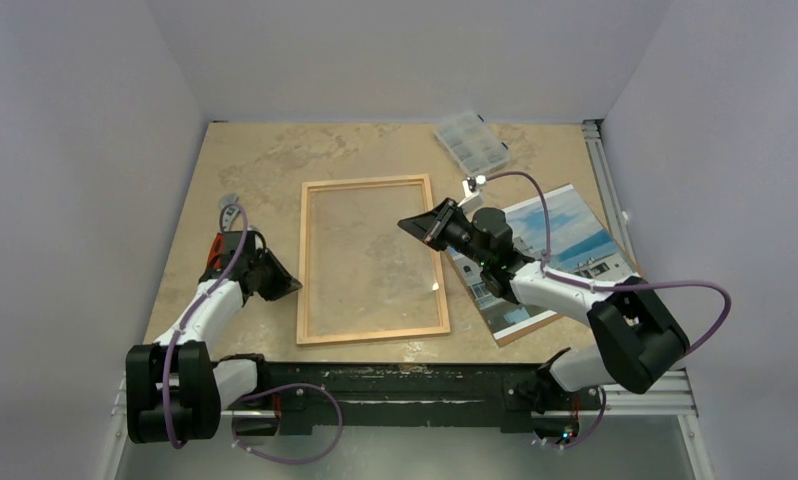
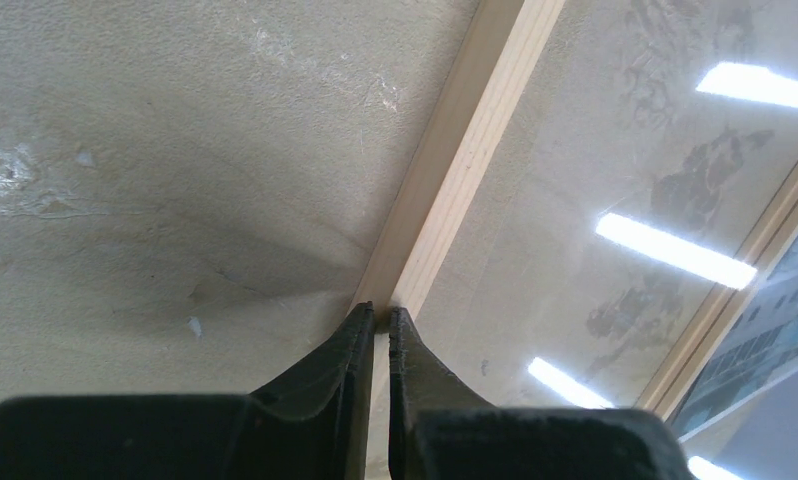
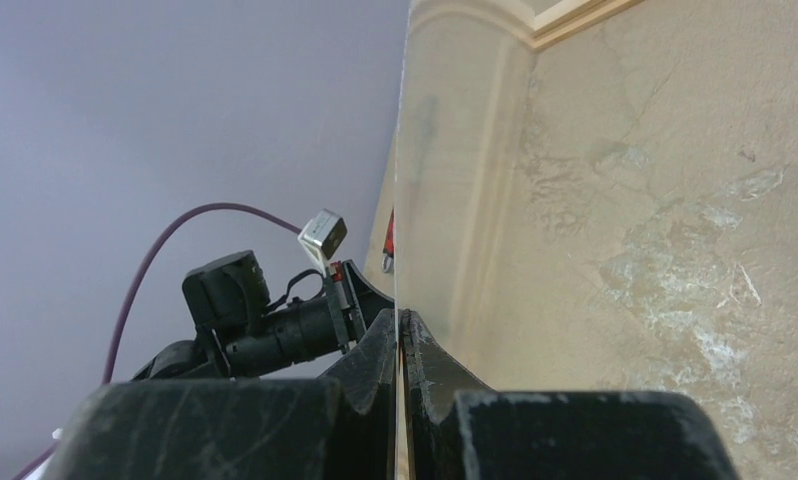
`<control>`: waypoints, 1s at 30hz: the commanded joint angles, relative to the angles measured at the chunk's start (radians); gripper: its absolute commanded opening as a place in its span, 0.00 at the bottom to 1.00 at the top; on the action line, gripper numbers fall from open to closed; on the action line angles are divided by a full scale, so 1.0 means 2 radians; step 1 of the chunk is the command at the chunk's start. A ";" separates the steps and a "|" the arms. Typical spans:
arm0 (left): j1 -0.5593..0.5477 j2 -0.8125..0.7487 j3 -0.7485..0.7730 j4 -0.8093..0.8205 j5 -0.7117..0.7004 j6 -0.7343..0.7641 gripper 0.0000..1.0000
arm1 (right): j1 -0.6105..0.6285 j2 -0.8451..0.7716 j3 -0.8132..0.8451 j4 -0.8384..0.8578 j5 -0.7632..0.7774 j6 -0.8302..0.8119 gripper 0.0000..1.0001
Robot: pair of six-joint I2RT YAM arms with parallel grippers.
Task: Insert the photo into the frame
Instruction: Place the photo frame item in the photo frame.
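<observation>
- Progress, top view: the photo [image 1: 575, 232] is not in the frame [image 1: 374, 336] yet. It lies face up at the right of the picture on a brown backing board [image 1: 523, 333], partly under the right arm. The frame lies flat at the centre of the bench [image 1: 265, 160] with its back off.
- I judge that the opening-up is done and the loading is all still to do: the photo has to be picked up, laid in, and probably backed with the board.
- Count, top view: one frame, one photo, one backing board, one clear compartment box [image 1: 470, 141] at upper right, and two arms.
- The right fingers [image 1: 437, 222] are held high above the frame, inside its right rail. The left fingers [image 1: 280, 283] sit just left of the left rail.
- Left wrist view: the left fingers [image 2: 381, 318] are drawn nearly together, with only a slit between them, and their tips meet the wooden rail [image 2: 465, 150]. I cannot tell whether they pinch it or only rest there.
- Two rails cross this view, with the clear pane [image 2: 595, 160] between them. A corner of the photo [image 2: 770, 325] shows at lower right.
- Right wrist view: the right fingers [image 3: 402, 325] are clamped on the edge of a thin, mirror-like sheet, apparently the clear pane [image 3: 400, 180]. One frame corner [image 3: 565, 15] shows at the top.
</observation>
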 commanded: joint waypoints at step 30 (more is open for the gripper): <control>-0.003 0.010 0.004 0.003 -0.007 0.016 0.06 | 0.002 0.037 -0.011 0.087 0.007 0.047 0.00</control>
